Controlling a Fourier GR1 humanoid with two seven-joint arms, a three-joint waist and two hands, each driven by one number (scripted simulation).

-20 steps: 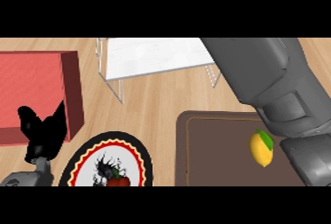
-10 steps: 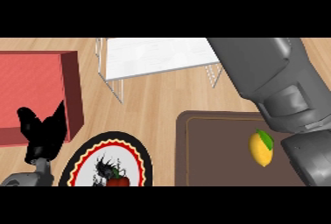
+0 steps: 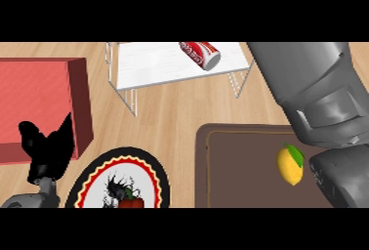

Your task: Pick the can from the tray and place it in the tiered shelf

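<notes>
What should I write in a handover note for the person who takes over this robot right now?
Left robot hand: open, fingers up, resting at the view's lower left beside the red box; it holds nothing.
Right robot hand: not in view; only the grey right forearm shows, running up the right side.
Can: red, lying on its side on the white top of the tiered shelf.
Tray: brown, holds only a lemon.
Done: the can is off the tray and on the shelf.
Left: check that the can lies steady, then bring the right arm back.
</notes>
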